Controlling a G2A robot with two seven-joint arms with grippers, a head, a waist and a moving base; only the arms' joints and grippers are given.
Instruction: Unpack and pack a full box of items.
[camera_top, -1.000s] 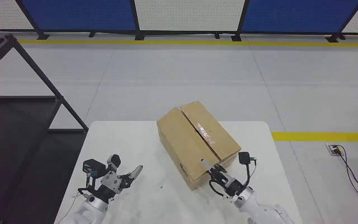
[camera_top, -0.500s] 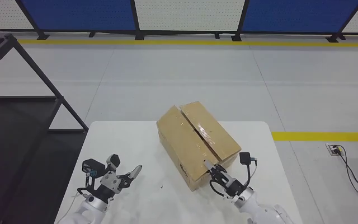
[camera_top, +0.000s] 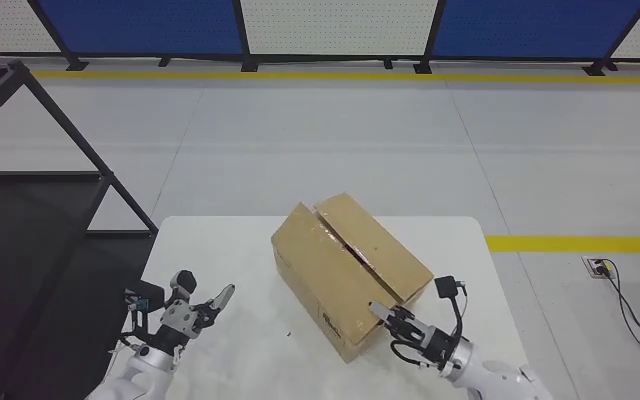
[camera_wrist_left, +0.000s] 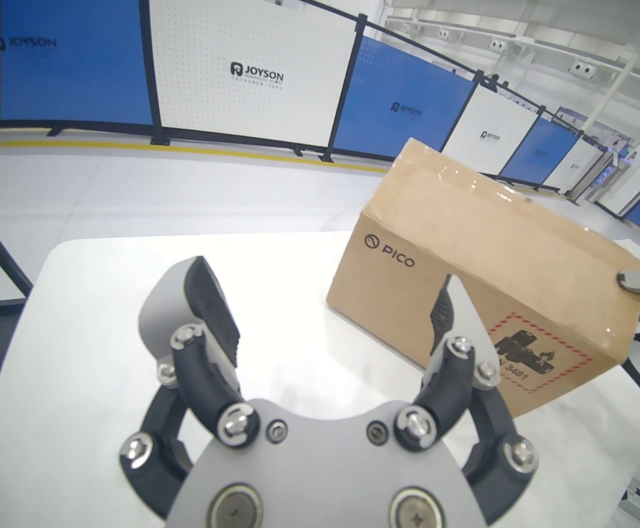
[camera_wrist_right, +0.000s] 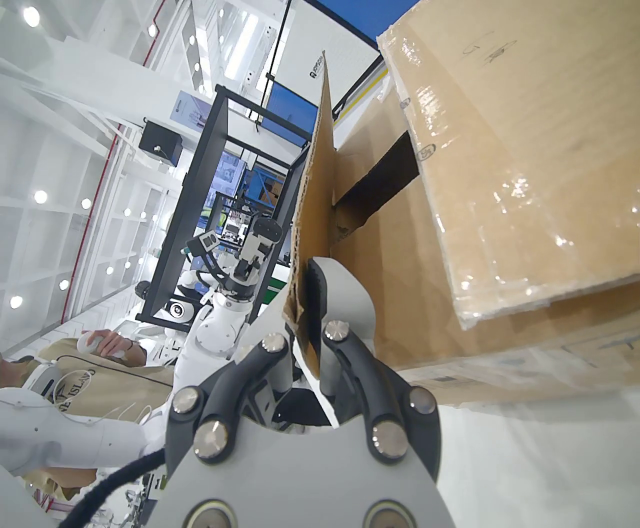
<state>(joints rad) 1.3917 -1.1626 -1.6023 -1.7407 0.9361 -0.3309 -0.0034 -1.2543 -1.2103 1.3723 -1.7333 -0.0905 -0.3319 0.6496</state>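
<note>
From above, the cardboard box (camera_top: 345, 265) sits skewed on the white bench (camera_top: 230, 260), with one end turned toward the near edge. Your right claw (camera_top: 383, 313) is at that near end, up by the top seam. Your left claw (camera_top: 212, 302) hovers over bare bench, well apart from the box.

In the left wrist view, the left claw (camera_wrist_left: 327, 280) stands wide open with nothing between its pads. The box (camera_wrist_left: 480, 240) lies ahead and off to one side. I'd bring this claw in to brace the box wall, since the box may slide when the flap is pulled.

In the right wrist view, the right claw (camera_wrist_right: 306, 300) is pinched shut on the edge of a lifted flap (camera_wrist_right: 312, 165), gripping only near its corner. The neighbouring taped flap (camera_wrist_right: 510, 150) lies flat, with a dark gap between the two. Swing the held flap outward about its hinge line rather than tugging straight up. A corner grip will probably tear or slip if you hurry.
</note>
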